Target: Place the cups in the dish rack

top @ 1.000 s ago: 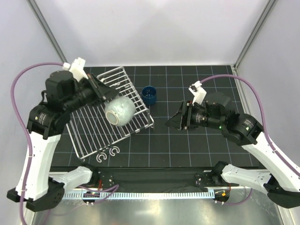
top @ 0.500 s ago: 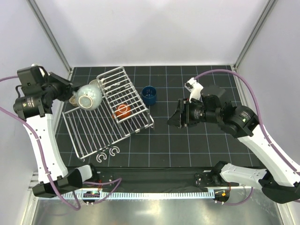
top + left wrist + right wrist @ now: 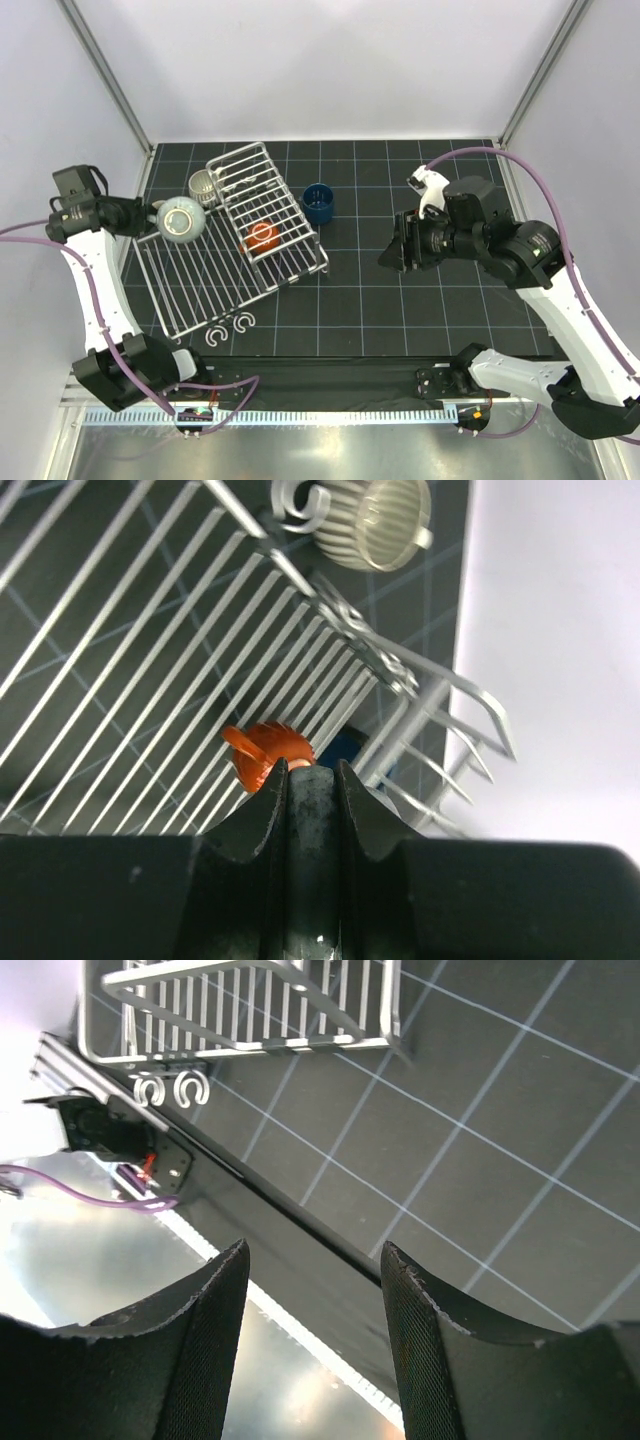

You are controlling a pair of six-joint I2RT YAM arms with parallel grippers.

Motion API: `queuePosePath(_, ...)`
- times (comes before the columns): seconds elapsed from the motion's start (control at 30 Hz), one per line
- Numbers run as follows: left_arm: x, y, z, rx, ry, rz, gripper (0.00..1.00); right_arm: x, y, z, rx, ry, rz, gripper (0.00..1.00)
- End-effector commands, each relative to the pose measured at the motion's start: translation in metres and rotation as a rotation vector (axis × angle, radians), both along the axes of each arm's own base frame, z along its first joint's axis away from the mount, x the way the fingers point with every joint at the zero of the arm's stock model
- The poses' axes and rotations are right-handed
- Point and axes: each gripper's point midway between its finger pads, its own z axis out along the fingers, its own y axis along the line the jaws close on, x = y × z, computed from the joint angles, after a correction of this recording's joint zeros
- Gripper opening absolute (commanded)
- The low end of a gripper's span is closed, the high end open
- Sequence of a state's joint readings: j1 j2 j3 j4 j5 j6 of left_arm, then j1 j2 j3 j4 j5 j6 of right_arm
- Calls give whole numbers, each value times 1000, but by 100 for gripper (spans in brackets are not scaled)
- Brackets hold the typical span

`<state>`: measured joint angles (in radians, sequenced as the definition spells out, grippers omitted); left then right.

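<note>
My left gripper point(image 3: 152, 214) is shut on the speckled light grey cup point(image 3: 181, 220) and holds it tilted above the far left edge of the dish rack's flat tray point(image 3: 200, 285). In the left wrist view the jaws point(image 3: 310, 772) pinch the grey cup's handle. The orange-red cup point(image 3: 262, 236) lies in the rack's basket and also shows in the left wrist view point(image 3: 265, 755). The cream striped cup point(image 3: 203, 183) stands on the table behind the rack. The dark blue cup point(image 3: 319, 203) stands to the right of the basket. My right gripper point(image 3: 388, 254) is open and empty.
Two white C-shaped hooks point(image 3: 230, 328) lie in front of the rack; they also show in the right wrist view point(image 3: 170, 1088) under the rack's corner point(image 3: 250, 1000). The table's near edge and a metal rail point(image 3: 300, 1360) run below my right fingers.
My left arm swung left with the grey cup, from over the basket to the tray's left edge, uncovering the orange-red cup. My right gripper drew back slightly to the right.
</note>
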<state>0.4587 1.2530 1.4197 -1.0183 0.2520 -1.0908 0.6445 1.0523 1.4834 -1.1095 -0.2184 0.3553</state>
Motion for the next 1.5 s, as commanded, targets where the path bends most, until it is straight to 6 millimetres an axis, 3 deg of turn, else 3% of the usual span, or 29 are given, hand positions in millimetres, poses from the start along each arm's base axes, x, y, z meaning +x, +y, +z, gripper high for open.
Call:
queuePosePath(0.0, 19, 22, 3, -9, -63, 139, 0, -2, -16, 8, -48, -49, 3, 57)
queuePosePath(0.2, 31, 27, -35, -130, -34, 254, 0, 0, -29, 3, -85, -35, -37, 57)
queuePosePath(0.43, 31, 35, -76, -116, 80, 290, 0, 3, -45, 7, -147, -39, -85, 57)
queuePosePath(0.77, 52, 21, -129, -201, 154, 280, 0, 13, -54, 17, -186, -45, -131, 57)
queuePosePath(0.9, 68, 23, -126, -179, 120, 237, 0, 17, -53, 17, -184, -40, -146, 57)
queuePosePath(1.0, 69, 29, -123, -164, 120, 257, 0, 18, -54, 17, -187, -40, -155, 57)
queuePosePath(1.1, 76, 12, -139, -245, 130, 191, 0, 20, -55, 17, -186, -40, -163, 57)
queuePosePath(1.2, 77, 4, -142, -269, 115, 167, 0, 23, -53, 14, -191, -29, -162, 57)
queuePosePath(1.47, 69, -5, -107, -281, 48, 130, 0, 29, -48, 10, -196, -25, -132, 58)
